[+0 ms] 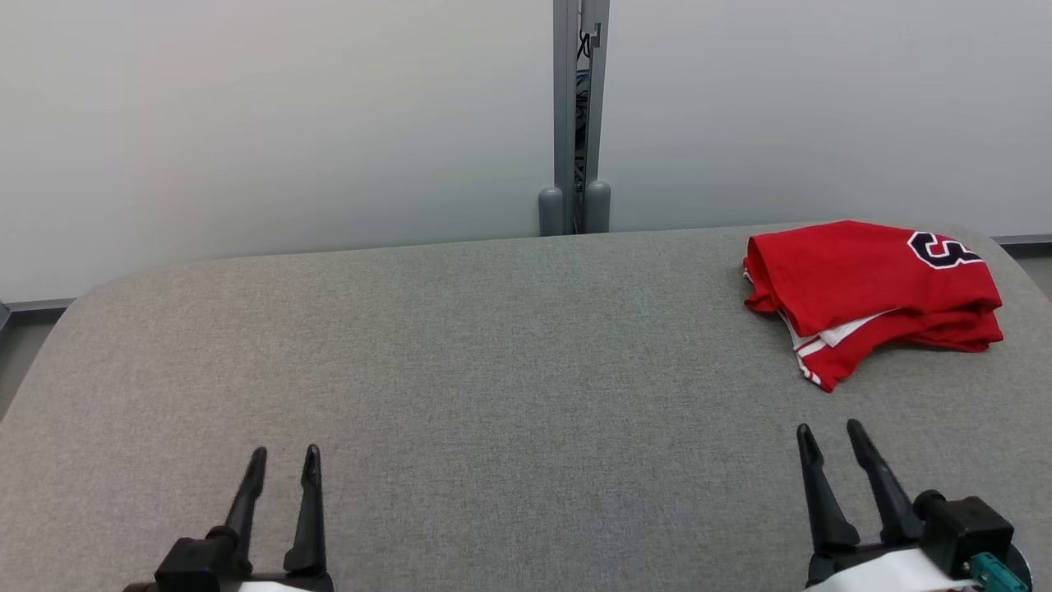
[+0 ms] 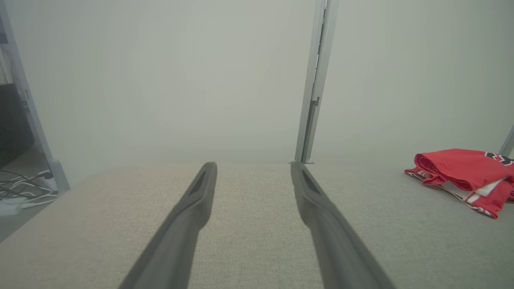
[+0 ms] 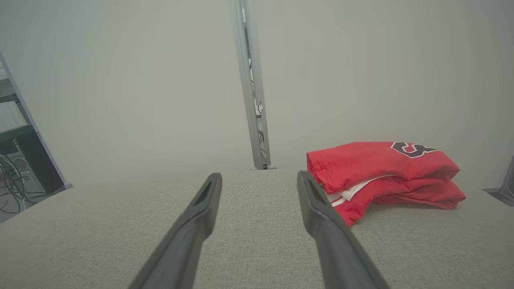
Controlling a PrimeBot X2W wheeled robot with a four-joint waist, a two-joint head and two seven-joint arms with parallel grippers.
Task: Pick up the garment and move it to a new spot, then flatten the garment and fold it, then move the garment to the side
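Left gripper (image 1: 286, 450): nearest the camera, at 7 o'clock in the head view. Its fingers point toward 12 and its jaws are spread wide with nothing between them, above bare table.
Right gripper (image 1: 828, 426): at 5 o'clock in the head view, just as near. Its jaws are likewise wide apart and hold nothing, and its fingers lean slightly toward 11.
Table (image 1: 493, 370): the top is covered in grey fabric, and its far corners are rounded.
Garment (image 1: 871, 288): red and folded into a compact stack at 2 o'clock in the head view, by the table's far right corner. White trim shows along its near edge, and a dark, white-edged figure sits on top (letter or number, I cannot tell). It lies well apart from the right gripper, roughly at 1 o'clock from the fingertips.
Post (image 1: 581, 115): a grey metal upright at 12 o'clock, behind the table's far edge and between two pale wall panels.
Cables (image 2: 20, 192): at 8 o'clock in the left wrist view, on the floor off the table's side.
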